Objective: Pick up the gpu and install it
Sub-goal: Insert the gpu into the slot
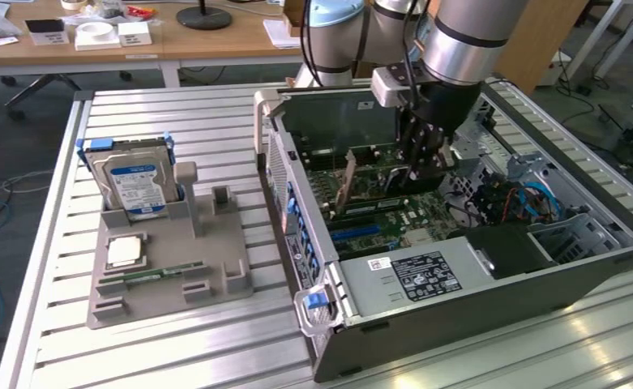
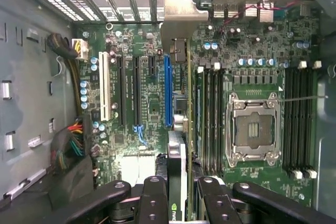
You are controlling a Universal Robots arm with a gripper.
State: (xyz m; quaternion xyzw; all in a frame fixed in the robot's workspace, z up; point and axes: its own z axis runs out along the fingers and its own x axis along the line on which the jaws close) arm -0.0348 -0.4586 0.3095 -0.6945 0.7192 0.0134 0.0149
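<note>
So on the exterior view's left there's a grey holder (image 1: 164, 267) sitting on the slatted metal table (image 1: 57, 340), toward its left edge. The silver hard drive (image 1: 134, 182) with the blue-white label stands upright in the holder's back end, a square CPU-looking chip (image 1: 125, 251) lies flat just in front of it, and a slim green RAM stick (image 1: 154, 273) lies along the holder's near part.

Moving right, the open PC case (image 1: 457, 267) lies on its side on the table, taking up the middle and right of it, with the motherboard (image 1: 387, 215) facing up. The arm comes down from the back edge of the table into the case.

The gripper (image 1: 425, 162) is inside the case, over the board, and it's pinching the gpu (image 1: 351, 182) on edge: the card stands vertical with its long edge down toward the slots. In the wrist view the black fingers (image 2: 153, 203) sit either side of the gpu (image 2: 178, 156), which runs away from the camera right beside the blue slot (image 2: 167, 93), with its metal bracket (image 2: 176, 24) up by the case's rear slot openings. Can't tell if the card's actually seated in a slot or just above one.

Further right on the board there's the empty CPU socket (image 2: 253, 129) with RAM slots on both sides.
</note>
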